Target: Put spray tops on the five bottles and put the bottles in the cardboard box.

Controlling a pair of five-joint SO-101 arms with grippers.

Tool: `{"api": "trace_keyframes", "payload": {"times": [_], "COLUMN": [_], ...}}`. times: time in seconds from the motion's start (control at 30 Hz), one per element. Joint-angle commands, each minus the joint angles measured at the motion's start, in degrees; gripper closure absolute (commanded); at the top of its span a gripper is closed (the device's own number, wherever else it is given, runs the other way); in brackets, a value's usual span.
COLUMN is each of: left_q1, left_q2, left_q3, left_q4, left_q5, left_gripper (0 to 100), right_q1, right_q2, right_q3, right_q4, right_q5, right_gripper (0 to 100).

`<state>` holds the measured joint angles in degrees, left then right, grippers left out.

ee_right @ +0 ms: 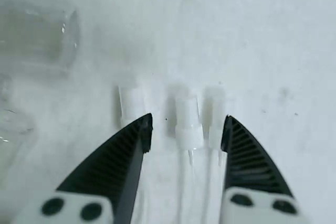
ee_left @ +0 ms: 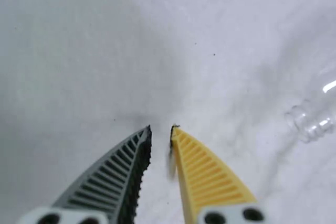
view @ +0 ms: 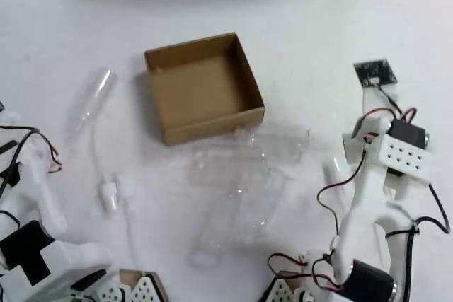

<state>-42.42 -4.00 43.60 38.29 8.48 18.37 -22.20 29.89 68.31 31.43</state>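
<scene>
The open cardboard box (view: 202, 86) stands mid-table with nothing in it. Several clear bottles (view: 241, 175) lie on their sides just in front of it, and another one (view: 95, 97) lies to its left. A white spray top (view: 110, 192) with its tube rests near that bottle. My right gripper (ee_right: 186, 124) is open just above the table, its black fingers (ee_right: 128, 150) straddling two of three white spray tops (ee_right: 187, 119) that lie side by side. My left gripper (ee_left: 160, 129) is shut on nothing above bare table, with a bottle neck (ee_left: 310, 121) off to one side.
The right arm (view: 386, 157) stands at the right edge with red and black wires, and a small dark circuit board (view: 374, 72) is mounted on its far end. At the front left corner is the left arm (view: 35, 245). The white table's far part is bare.
</scene>
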Motion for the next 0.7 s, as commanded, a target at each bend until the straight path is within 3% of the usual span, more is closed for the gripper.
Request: {"api": "trace_keyframes", "payload": {"times": [0.0, 0.13, 0.43, 0.67], "left_q1": [0.66, 0.66, 0.66, 0.66], "left_q2": [-0.13, -0.13, -0.13, -0.13], "left_q3": [-0.26, -0.26, -0.26, -0.26], "left_q4": [-1.76, -1.76, -1.67, -1.76], "left_q5": [-0.53, -0.53, -0.53, -0.53], "left_gripper": [92, 92, 92, 92], "right_q1": [-5.58, -12.00, -24.48, -30.64], "right_q2": [-2.24, -2.24, -2.15, -2.07], "right_q3": [-6.33, -8.00, -8.00, -8.88], "right_q4": [4.44, 5.93, -1.36, -6.73], "right_q5": [-1.58, -4.75, -11.43, -15.65], "right_gripper": [92.0, 97.6, 85.2, 87.4]}}
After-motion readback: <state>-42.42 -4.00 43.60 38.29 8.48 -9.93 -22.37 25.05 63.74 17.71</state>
